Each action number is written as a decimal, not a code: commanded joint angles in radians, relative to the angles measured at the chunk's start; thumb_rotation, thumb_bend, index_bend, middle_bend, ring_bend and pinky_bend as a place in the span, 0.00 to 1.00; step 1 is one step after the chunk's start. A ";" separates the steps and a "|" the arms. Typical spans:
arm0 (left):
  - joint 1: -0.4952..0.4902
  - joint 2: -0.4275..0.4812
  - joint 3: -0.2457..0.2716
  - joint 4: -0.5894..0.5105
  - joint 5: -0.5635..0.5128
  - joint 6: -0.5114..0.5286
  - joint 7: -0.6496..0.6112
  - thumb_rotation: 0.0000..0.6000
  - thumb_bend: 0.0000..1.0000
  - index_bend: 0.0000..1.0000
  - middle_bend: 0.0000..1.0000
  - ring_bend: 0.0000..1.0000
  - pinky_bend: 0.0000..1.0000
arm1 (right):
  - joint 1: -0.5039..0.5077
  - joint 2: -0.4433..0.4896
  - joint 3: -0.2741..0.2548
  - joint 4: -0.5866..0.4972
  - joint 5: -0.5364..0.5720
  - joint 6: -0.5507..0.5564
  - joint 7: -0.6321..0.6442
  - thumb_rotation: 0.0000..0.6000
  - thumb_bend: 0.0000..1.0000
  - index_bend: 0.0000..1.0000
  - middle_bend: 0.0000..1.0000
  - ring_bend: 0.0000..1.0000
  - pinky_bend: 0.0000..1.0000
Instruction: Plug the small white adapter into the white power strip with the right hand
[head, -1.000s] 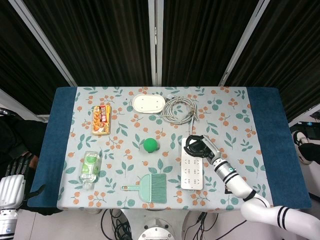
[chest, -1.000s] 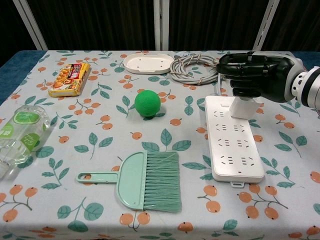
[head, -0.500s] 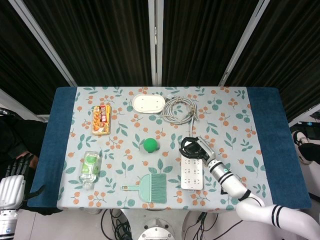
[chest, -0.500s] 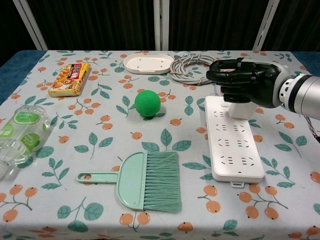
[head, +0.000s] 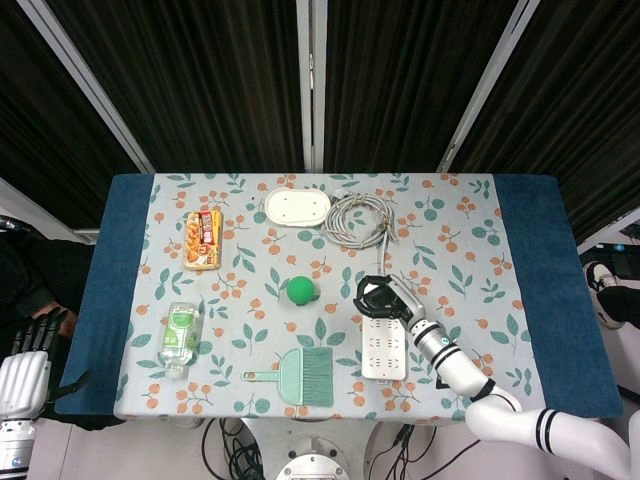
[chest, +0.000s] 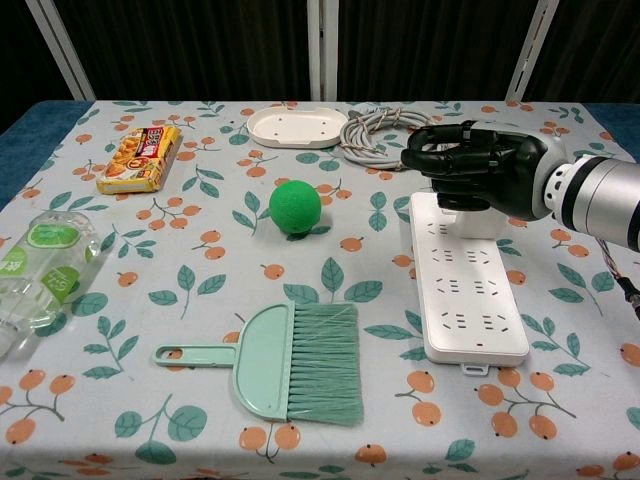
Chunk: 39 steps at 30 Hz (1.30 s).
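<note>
The white power strip (chest: 465, 285) lies lengthwise on the table, right of centre, also seen in the head view (head: 383, 348). My right hand (chest: 480, 178) hovers over its far end, black fingers reaching left past the small white adapter (chest: 478, 222). The adapter's lower part shows beneath the palm and meets the strip's top face. In the head view the right hand (head: 384, 297) covers the adapter. My left hand (head: 30, 345) hangs off the table's near left corner, holding nothing.
A coiled grey cable (chest: 385, 133) and a white oval tray (chest: 297, 126) lie behind the strip. A green ball (chest: 295, 207) sits to its left, a green brush and dustpan (chest: 290, 362) in front. A snack packet (chest: 140, 157) and a bottle (chest: 40, 265) are far left.
My right hand has shifted left over the strip's far end, leaving the adapter in place. The left hand has not moved.
</note>
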<state>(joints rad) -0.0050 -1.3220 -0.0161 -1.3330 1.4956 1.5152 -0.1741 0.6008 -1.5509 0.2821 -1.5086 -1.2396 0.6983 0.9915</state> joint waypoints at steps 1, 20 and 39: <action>-0.001 -0.001 0.000 0.002 0.000 -0.001 -0.002 1.00 0.14 0.04 0.00 0.00 0.00 | -0.001 -0.003 -0.001 0.003 0.005 0.000 -0.004 1.00 0.82 1.00 0.94 1.00 1.00; -0.003 0.006 -0.005 -0.003 0.008 0.010 0.000 1.00 0.14 0.03 0.00 0.00 0.00 | -0.092 0.147 0.014 -0.139 -0.117 0.218 -0.077 1.00 0.78 0.92 0.90 0.92 0.95; -0.030 0.008 -0.037 -0.075 0.014 0.032 0.131 1.00 0.14 0.04 0.00 0.00 0.00 | -0.421 0.411 -0.212 -0.184 -0.209 0.678 -1.100 1.00 0.22 0.00 0.00 0.00 0.00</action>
<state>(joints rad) -0.0324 -1.3132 -0.0513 -1.4039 1.5092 1.5471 -0.0479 0.2555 -1.1926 0.1289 -1.6601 -1.4430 1.2966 -0.0663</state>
